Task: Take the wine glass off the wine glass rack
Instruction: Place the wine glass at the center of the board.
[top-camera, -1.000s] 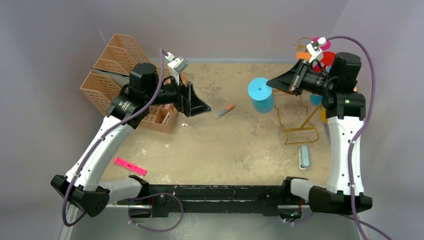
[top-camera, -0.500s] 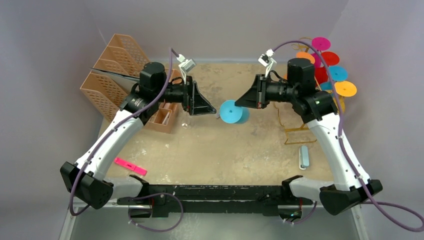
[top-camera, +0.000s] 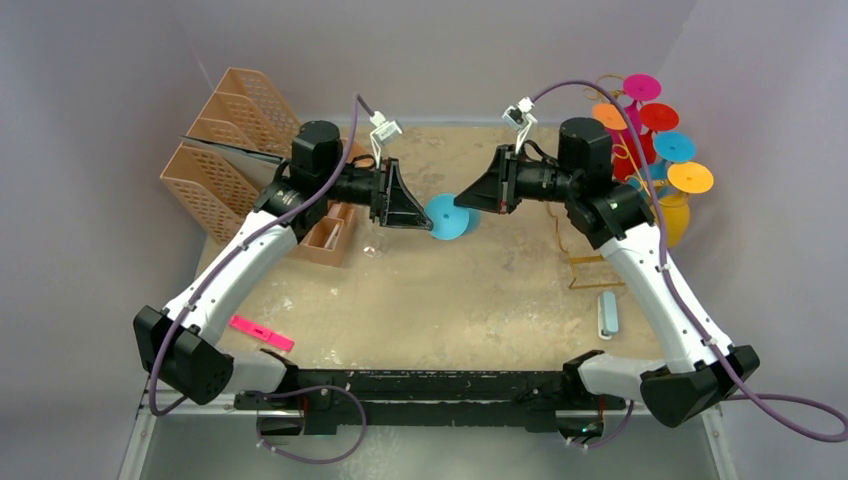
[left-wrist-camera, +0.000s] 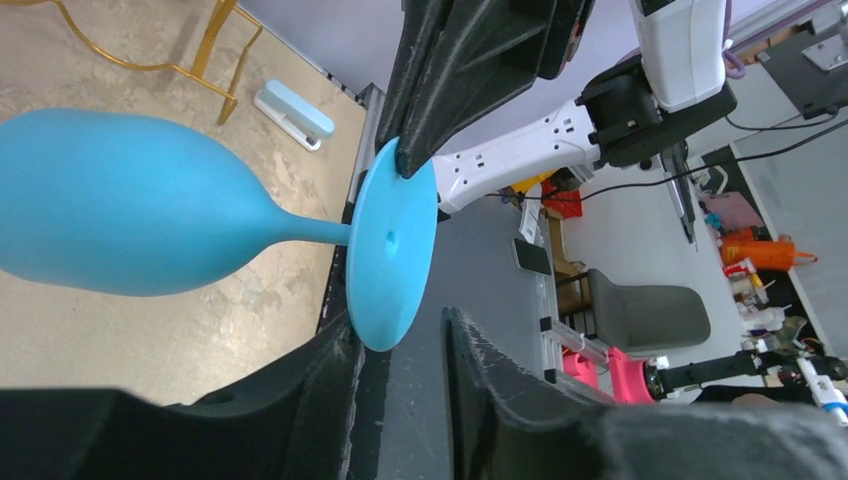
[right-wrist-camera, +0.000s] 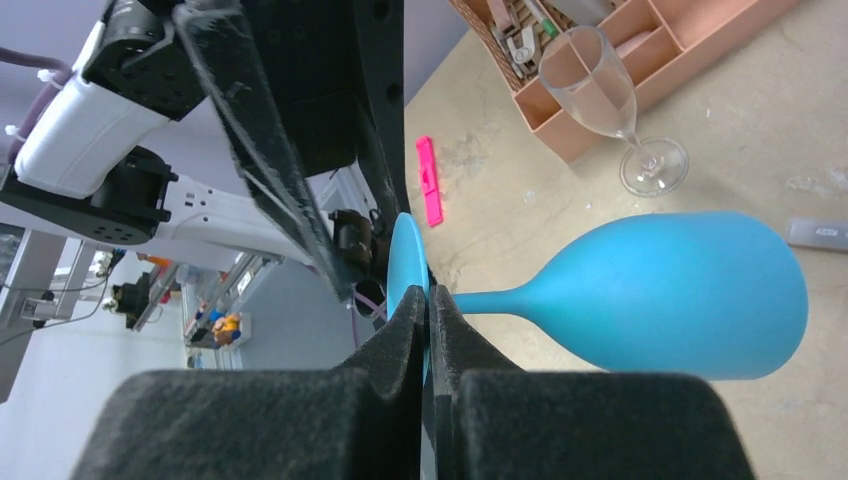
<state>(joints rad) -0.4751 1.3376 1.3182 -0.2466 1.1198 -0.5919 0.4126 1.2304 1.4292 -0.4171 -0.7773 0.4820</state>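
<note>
**Hidden, cropped and blurred around the glass**

From overhead, the matte blue wine glass (top-camera: 445, 217) shows little but its round foot; the stem and most of the bowl sit behind it. The tall gold wire rack (top-camera: 597, 263) is mostly lost behind the right arm (top-camera: 650, 280), with only its base plain. The clear glass flute (top-camera: 375, 247) is a faint smudge. In the left wrist view the bowl runs off the left edge and the rack's legs off the top. The left gripper (left-wrist-camera: 400, 335) is blurred, and whether it touches the foot I can't tell. In the right wrist view the right gripper (right-wrist-camera: 428, 300) covers much of the foot, and the peach lattice organiser (right-wrist-camera: 700, 50) is cropped at the top.
</note>
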